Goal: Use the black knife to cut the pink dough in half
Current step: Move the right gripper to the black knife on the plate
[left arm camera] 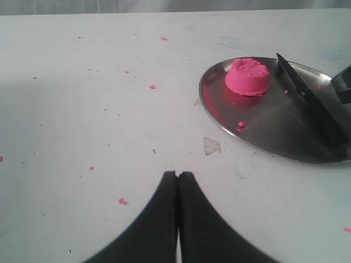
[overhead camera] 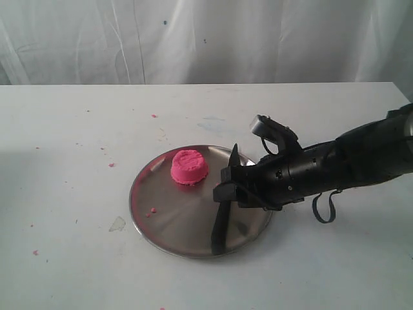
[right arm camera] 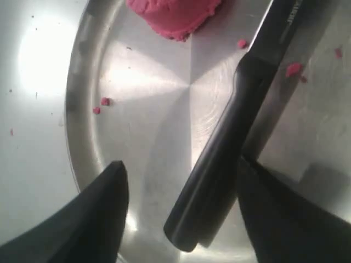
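On white table [overhead camera: 64,161], plate [overhead camera: 171,223] bears black knife [overhead camera: 220,227], tip seemingly toward curtain [overhead camera: 193,39].

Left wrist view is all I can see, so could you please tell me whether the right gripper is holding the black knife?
Observer: No. The right gripper is open, with its fingers on either side of the black knife, which lies flat on the plate.
Operator: Thank you. Where does the handle end, please?
Observer: The handle's end sits inside the plate close to its rim, on the side away from the pink dough, and the blade tip points past the dough.
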Controlling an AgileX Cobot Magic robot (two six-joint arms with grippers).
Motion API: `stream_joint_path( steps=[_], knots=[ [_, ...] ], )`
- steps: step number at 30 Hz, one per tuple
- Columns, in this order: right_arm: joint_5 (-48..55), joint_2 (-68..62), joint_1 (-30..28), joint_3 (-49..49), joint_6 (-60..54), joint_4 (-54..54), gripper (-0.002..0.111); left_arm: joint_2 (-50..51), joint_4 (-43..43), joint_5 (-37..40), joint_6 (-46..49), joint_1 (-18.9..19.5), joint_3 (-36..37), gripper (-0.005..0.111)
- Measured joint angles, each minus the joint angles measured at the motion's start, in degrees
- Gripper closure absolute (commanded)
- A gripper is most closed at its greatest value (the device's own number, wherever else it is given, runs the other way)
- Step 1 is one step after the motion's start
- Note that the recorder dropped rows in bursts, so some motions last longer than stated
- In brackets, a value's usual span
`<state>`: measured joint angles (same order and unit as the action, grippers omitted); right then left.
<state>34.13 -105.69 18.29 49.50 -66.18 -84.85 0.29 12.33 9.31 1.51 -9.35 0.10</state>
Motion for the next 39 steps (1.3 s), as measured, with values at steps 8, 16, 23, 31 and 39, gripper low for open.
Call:
stream_joint_path(
  steps=[8, 16, 23, 31, 39],
  knots=[
    [0.00, -3.76, 0.00, 2.48, 0.00, 0.00, 0.052, 0.00, 0.00, 0.00, 0.00, 0.00, 0.00, 0.107],
    [0.90, -7.74, 0.00, 5.34, -0.24, -0.14, 0.052, 0.00, 0.00, 0.00, 0.00, 0.00, 0.00, 0.107],
    [3.96, -10.20, 0.00, 7.30, -0.25, -1.49, 0.053, 0.00, 0.00, 0.00, 0.00, 0.00, 0.00, 0.107],
    [4.33, -11.50, 0.00, 7.83, 0.38, -1.96, 0.065, 0.00, 0.00, 0.00, 0.00, 0.00, 0.00, 0.107],
    [3.65, -11.88, 0.00, 8.15, 1.62, 1.52, 0.077, 0.00, 0.00, 0.00, 0.00, 0.00, 0.00, 0.107]
  ],
)
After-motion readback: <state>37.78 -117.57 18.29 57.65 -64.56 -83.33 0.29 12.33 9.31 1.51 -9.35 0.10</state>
